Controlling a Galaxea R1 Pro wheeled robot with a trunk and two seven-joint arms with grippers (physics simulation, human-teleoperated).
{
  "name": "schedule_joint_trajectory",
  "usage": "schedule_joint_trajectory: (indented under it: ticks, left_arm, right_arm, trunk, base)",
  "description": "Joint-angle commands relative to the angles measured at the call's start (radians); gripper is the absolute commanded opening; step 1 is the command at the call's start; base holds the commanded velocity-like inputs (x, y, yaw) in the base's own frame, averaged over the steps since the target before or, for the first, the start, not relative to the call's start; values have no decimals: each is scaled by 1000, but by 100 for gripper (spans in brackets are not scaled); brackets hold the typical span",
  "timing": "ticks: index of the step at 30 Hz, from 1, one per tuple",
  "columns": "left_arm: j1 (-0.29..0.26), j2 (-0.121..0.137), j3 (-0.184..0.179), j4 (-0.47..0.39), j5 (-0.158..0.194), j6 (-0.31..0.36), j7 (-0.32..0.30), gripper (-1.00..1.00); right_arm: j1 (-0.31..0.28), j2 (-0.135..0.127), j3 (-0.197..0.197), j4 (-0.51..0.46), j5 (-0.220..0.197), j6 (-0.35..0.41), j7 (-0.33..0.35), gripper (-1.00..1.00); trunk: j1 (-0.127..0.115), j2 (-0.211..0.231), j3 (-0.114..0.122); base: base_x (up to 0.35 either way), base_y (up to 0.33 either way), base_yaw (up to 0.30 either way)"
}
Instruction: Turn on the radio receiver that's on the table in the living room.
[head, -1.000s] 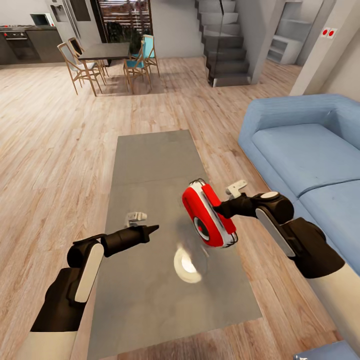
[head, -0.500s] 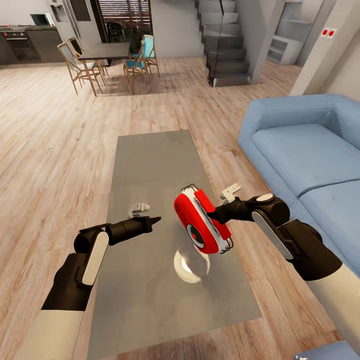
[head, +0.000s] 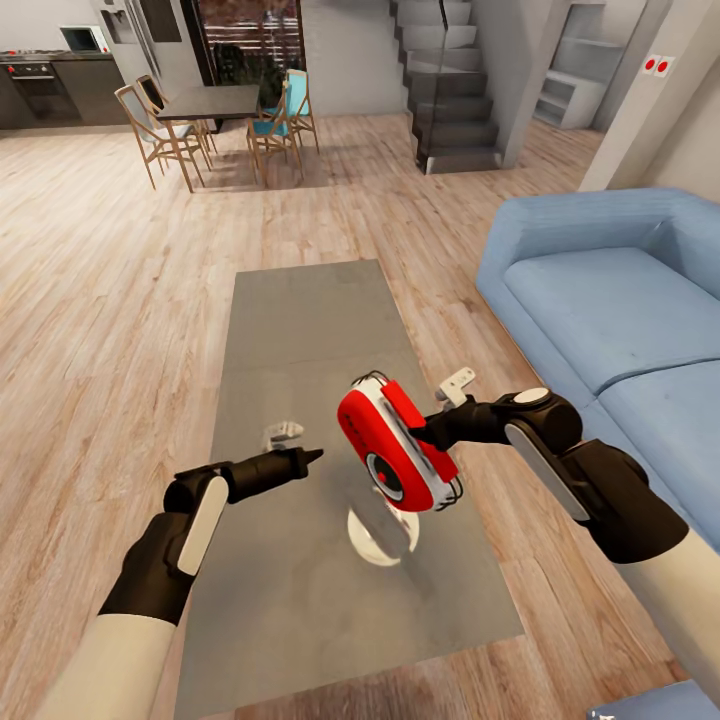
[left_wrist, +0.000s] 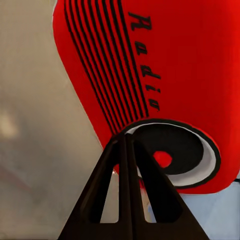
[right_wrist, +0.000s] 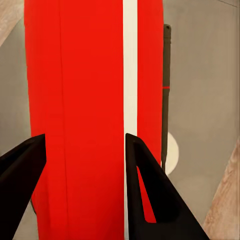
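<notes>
The radio receiver (head: 398, 458) is already lifted from the bench (head: 300, 320). It hangs in the air in the lower middle of the head view, above the grey glossy top, and it is tilted, with its face turned toward the left and downward. The right end effector (head: 432, 436) pinches it: in the right wrist view the red body (right_wrist: 85, 120) sits between the two dark fingers (right_wrist: 150, 195), which touch it on both sides. So the picking up is done. What is left, as I judge it, is the switching on itself, because nothing on the radio shows that it is on.

The left end effector (head: 310, 456) is in the lower left of the head view and points at the radio's face. Its fingers are pressed together to one tip, as the left wrist view shows (left_wrist: 125, 200), and this tip is still a clear gap short of the round dial (left_wrist: 172, 159). It does not touch the dial yet.

The radio is small and rounded, bright red, with a white edge strip. The face carries thin black lines, black lettering and a black round dial with a white ring and a red centre. A thin wire handle (head: 372, 379) stands at its upper end.
</notes>
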Motion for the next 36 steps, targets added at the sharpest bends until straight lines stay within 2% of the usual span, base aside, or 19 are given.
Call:
schedule_joint_trajectory:
  ticks: [1,5,8,10,12,16,23,32,36]
  left_arm:
    - [0,0,0,3,0,-1,0,-100]
    - [0,-3,-6,7,0,-2,1,-100]
    - [0,-9,-44,15,1,-9,3,-100]
    - [0,-12,-78,37,2,-38,4,-100]
    - [0,-27,-96,77,2,-64,4,-100]
    - [0,-54,-103,125,0,-89,4,-100]
    - [0,-67,-105,144,0,-109,5,-100]
    - [0,-111,-108,158,0,-113,5,-100]
    - [0,-123,-109,188,-1,-153,6,-100]
  right_arm:
    - [0,-1,0,0,-10,1,1,-100]
    - [0,-2,0,0,-10,1,1,-100]
    - [0,-2,0,0,-10,1,1,-100]
    - [0,-2,0,0,-10,1,1,-100]
    - [0,-4,0,0,-10,1,1,-100]
    - [0,-11,1,0,-10,1,1,-100]
    - [0,-13,3,0,-11,1,1,-100]
    - [0,-13,4,-2,-12,1,1,-100]
    - [0,-13,4,-2,-12,1,1,-100]
  trunk:
    - [0,0,0]
    - [0,0,0]
    - [0,0,0]
    - [0,0,0]
    - [0,0,0]
    - [0,0,0]
    - [0,0,0]
    - [0,0,0]
    - [0,0,0]
  base:
    - [0,0,0]
    - [0,0,0]
    - [0,0,0]
    - [0,0,0]
    - [0,0,0]
    - [0,0,0]
    - [0,0,0]
    - [0,0,0]
    - [0,0,0]
